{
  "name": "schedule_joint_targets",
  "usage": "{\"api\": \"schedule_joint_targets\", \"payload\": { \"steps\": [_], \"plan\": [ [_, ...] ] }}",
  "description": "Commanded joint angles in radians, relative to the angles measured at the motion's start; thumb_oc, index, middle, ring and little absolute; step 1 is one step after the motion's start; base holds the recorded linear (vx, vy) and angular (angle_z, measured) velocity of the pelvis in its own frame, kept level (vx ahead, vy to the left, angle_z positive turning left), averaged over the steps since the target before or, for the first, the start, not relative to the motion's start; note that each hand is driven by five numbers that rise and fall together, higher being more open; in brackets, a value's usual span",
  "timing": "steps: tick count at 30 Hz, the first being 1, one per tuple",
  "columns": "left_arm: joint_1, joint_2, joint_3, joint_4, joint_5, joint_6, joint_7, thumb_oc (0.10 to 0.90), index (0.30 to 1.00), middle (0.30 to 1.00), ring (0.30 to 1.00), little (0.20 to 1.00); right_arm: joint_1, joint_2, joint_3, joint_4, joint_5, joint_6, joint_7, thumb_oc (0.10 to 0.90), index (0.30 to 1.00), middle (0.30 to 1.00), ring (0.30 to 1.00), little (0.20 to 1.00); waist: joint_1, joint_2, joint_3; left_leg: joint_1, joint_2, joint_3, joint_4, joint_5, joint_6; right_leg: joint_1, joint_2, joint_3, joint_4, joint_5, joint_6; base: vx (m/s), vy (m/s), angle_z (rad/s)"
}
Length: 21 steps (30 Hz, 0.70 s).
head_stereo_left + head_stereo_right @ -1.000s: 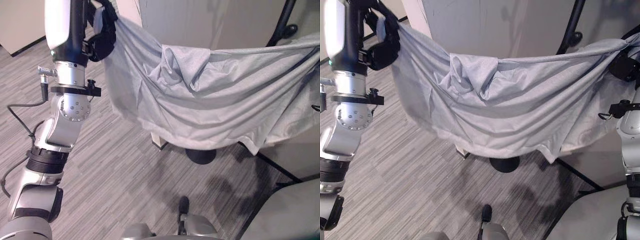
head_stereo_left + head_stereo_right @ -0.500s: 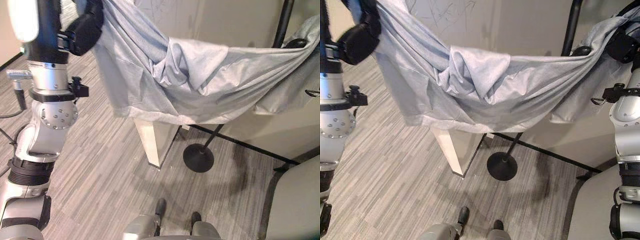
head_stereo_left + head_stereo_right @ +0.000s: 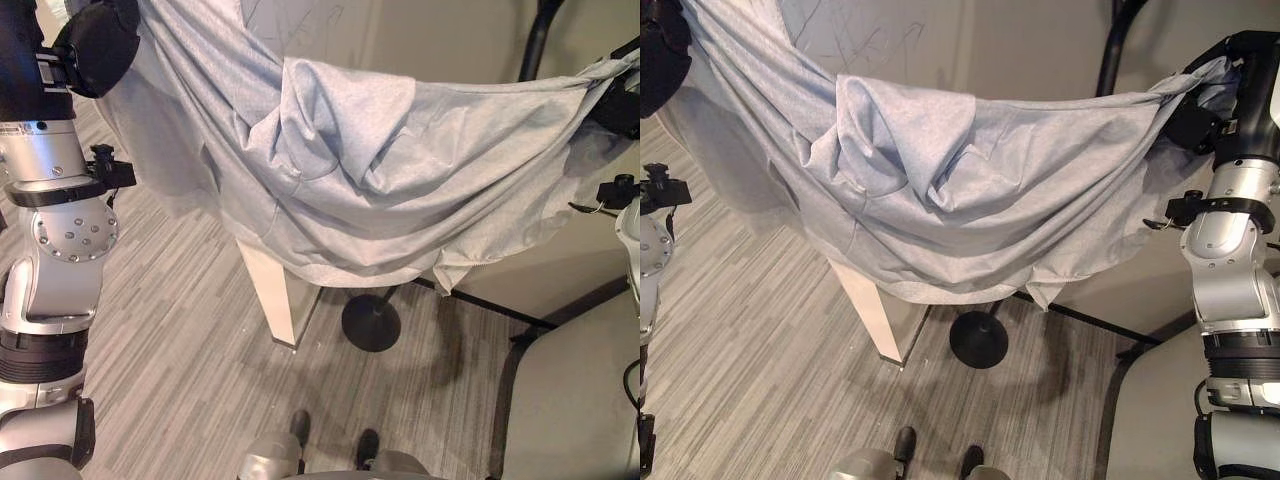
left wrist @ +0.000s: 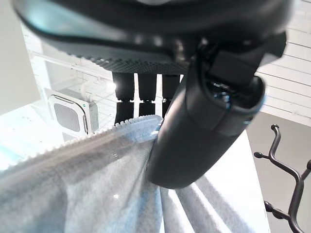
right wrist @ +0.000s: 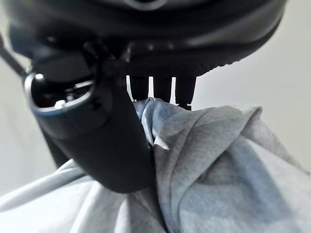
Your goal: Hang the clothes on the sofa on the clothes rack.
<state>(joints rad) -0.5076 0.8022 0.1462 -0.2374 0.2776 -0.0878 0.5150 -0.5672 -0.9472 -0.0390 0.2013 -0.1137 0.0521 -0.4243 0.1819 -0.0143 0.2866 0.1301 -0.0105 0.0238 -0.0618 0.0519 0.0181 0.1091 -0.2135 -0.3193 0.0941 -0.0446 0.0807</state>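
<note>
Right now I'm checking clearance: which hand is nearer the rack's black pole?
Right. The right hand grips the grey garment just beside the black pole; the left hand holds the garment's other end, far across from it.

Silver-grey arms (dark hands [image 3: 1200,115])

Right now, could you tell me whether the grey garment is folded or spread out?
Spread out: the grey garment hangs stretched between the left hand and the right hand, sagging in the middle.
</note>
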Motion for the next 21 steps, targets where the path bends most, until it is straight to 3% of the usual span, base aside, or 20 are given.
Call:
{"api": "schedule_joint_targets", "payload": {
  "steps": [1, 3, 6, 8, 9, 10, 11, 13, 14, 15, 16, 17, 18, 19, 21],
  "plan": [
    [-0.003, 0.089, 0.043, -0.051, -0.010, -0.040, 0.037, 0.400, 0.300, 0.300, 0.300, 0.300, -0.192, -0.077, 0.046, -0.026, -0.038, -0.058, -0.054, 0.400, 0.300, 0.300, 0.300, 0.300, 0.024, -0.032, -0.156, -0.018, 0.013, -0.074, -0.025, -0.133, -0.019, -0.030, -0.142, 0.030, -0.060, 0.219, 0.078, 0.10, -0.268, -0.22],
    [0.014, 0.101, 0.069, -0.054, -0.007, -0.039, 0.046, 0.400, 0.300, 0.300, 0.300, 0.300, -0.211, -0.085, 0.060, -0.026, -0.046, -0.055, -0.055, 0.400, 0.300, 0.300, 0.300, 0.300, 0.040, -0.043, -0.154, -0.003, 0.042, -0.067, -0.025, -0.145, -0.037, -0.062, -0.174, 0.038, -0.121, 0.266, 0.108, 0.13, -0.312, -0.18],
    [0.029, 0.103, 0.103, -0.051, -0.008, -0.043, 0.068, 0.400, 0.300, 0.300, 0.300, 0.300, -0.228, -0.096, 0.073, -0.035, -0.057, -0.051, -0.054, 0.400, 0.300, 0.300, 0.300, 0.300, 0.033, -0.059, -0.141, 0.037, 0.090, -0.071, -0.025, -0.169, -0.072, -0.122, -0.180, 0.079, -0.181, 0.315, 0.142, 0.21, -0.448, 0.03],
    [0.017, 0.109, 0.097, -0.027, -0.007, -0.040, 0.110, 0.400, 0.300, 0.300, 0.300, 0.300, -0.241, -0.130, 0.088, -0.033, -0.054, -0.054, -0.077, 0.400, 0.300, 0.300, 0.300, 0.300, -0.006, -0.091, -0.114, 0.065, 0.137, -0.110, -0.025, -0.179, -0.106, -0.166, -0.129, 0.245, -0.177, 0.342, 0.160, 0.24, -0.656, 0.48],
    [0.025, 0.125, 0.092, -0.016, -0.007, -0.041, 0.102, 0.400, 0.300, 0.300, 0.300, 0.300, -0.243, -0.161, 0.087, -0.045, -0.065, -0.056, -0.057, 0.400, 0.300, 0.300, 0.300, 0.300, -0.001, -0.104, -0.117, 0.060, 0.146, -0.142, -0.025, -0.183, -0.113, -0.160, -0.106, 0.288, -0.181, 0.256, 0.151, 0.15, -0.335, 0.74],
    [0.022, 0.126, 0.088, -0.013, -0.008, -0.042, 0.103, 0.400, 0.300, 0.300, 0.300, 0.300, -0.239, -0.162, 0.082, -0.047, -0.065, -0.055, -0.055, 0.400, 0.300, 0.300, 0.300, 0.300, 0.000, -0.104, -0.118, 0.061, 0.149, -0.143, -0.025, -0.186, -0.115, -0.157, -0.104, 0.285, -0.181, 0.249, 0.150, 0.25, -0.549, 0.63],
    [0.018, 0.115, 0.095, 0.007, -0.018, -0.036, 0.107, 0.400, 0.300, 0.300, 0.300, 0.300, -0.280, -0.127, 0.106, -0.064, -0.033, -0.073, -0.045, 0.400, 0.300, 0.300, 0.300, 0.300, -0.002, -0.126, -0.125, 0.083, 0.190, -0.146, -0.025, -0.158, -0.133, -0.137, -0.071, 0.292, -0.168, 0.222, 0.140, 0.24, -0.541, 0.29],
    [0.028, 0.100, 0.102, 0.005, -0.028, -0.046, 0.100, 0.400, 0.300, 0.300, 0.300, 0.300, -0.310, -0.144, 0.120, -0.067, -0.020, -0.084, -0.046, 0.400, 0.300, 0.300, 0.300, 0.300, -0.017, -0.111, -0.127, 0.062, 0.229, -0.139, -0.004, -0.126, -0.146, -0.109, -0.045, 0.258, -0.176, 0.187, 0.119, 0.13, -0.522, 0.02],
    [-0.011, 0.067, 0.077, 0.021, -0.040, -0.047, 0.090, 0.400, 0.300, 0.300, 0.300, 0.300, -0.317, -0.194, 0.121, -0.058, -0.014, -0.085, -0.061, 0.400, 0.300, 0.300, 0.300, 0.300, -0.050, -0.113, -0.114, -0.043, 0.250, -0.031, 0.114, -0.021, -0.131, -0.062, -0.023, 0.180, -0.181, 0.155, 0.075, -0.01, -0.462, 0.53],
    [-0.027, 0.067, 0.060, 0.029, -0.043, -0.044, 0.085, 0.400, 0.300, 0.300, 0.300, 0.300, -0.316, -0.214, 0.119, -0.053, -0.018, -0.082, -0.065, 0.400, 0.300, 0.300, 0.300, 0.300, -0.066, -0.118, -0.118, -0.072, 0.236, 0.014, 0.139, -0.029, -0.127, -0.049, -0.013, 0.144, -0.181, 0.136, 0.066, 0.00, -0.584, 1.11],
    [-0.048, 0.075, 0.046, 0.031, -0.042, -0.044, 0.082, 0.400, 0.300, 0.300, 0.300, 0.300, -0.315, -0.229, 0.116, -0.053, -0.017, -0.083, -0.071, 0.400, 0.300, 0.300, 0.300, 0.300, -0.065, -0.119, -0.117, -0.095, 0.181, 0.004, 0.157, -0.079, -0.119, -0.043, -0.001, 0.129, -0.181, 0.120, 0.065, 0.03, -0.361, 1.22],
    [-0.055, 0.079, 0.045, 0.033, -0.039, -0.045, 0.082, 0.400, 0.300, 0.300, 0.300, 0.300, -0.310, -0.237, 0.104, -0.058, -0.022, -0.083, -0.079, 0.400, 0.300, 0.300, 0.300, 0.300, -0.052, -0.115, -0.112, -0.125, 0.094, -0.035, 0.168, -0.111, -0.108, -0.040, 0.008, 0.125, -0.181, 0.123, 0.061, 0.03, -0.298, 0.81],
    [-0.052, 0.086, 0.050, 0.032, -0.033, -0.043, 0.076, 0.400, 0.300, 0.300, 0.300, 0.300, -0.296, -0.255, 0.084, -0.063, -0.026, -0.082, -0.077, 0.400, 0.300, 0.300, 0.300, 0.300, -0.052, -0.109, -0.116, -0.138, 0.037, -0.053, 0.149, -0.122, -0.092, -0.038, 0.014, 0.122, -0.181, 0.138, 0.057, 0.06, -0.188, 0.30],
    [-0.031, 0.081, 0.055, 0.014, -0.010, -0.048, 0.081, 0.400, 0.300, 0.300, 0.300, 0.300, -0.276, -0.277, 0.065, -0.046, -0.055, -0.068, -0.103, 0.400, 0.300, 0.300, 0.300, 0.300, -0.058, -0.097, -0.123, -0.122, 0.015, -0.052, 0.092, -0.129, -0.070, -0.037, 0.027, 0.112, -0.181, 0.128, 0.063, 0.06, -0.083, 0.21],
    [-0.012, 0.085, 0.071, 0.004, -0.012, -0.046, 0.080, 0.400, 0.300, 0.300, 0.300, 0.300, -0.259, -0.287, 0.040, -0.040, -0.054, -0.050, -0.071, 0.400, 0.300, 0.300, 0.300, 0.300, -0.066, -0.080, -0.136, -0.086, 0.020, -0.065, 0.040, -0.112, -0.064, -0.028, 0.038, 0.118, -0.181, 0.111, 0.058, 0.07, -0.020, 0.19]
  ]
}}
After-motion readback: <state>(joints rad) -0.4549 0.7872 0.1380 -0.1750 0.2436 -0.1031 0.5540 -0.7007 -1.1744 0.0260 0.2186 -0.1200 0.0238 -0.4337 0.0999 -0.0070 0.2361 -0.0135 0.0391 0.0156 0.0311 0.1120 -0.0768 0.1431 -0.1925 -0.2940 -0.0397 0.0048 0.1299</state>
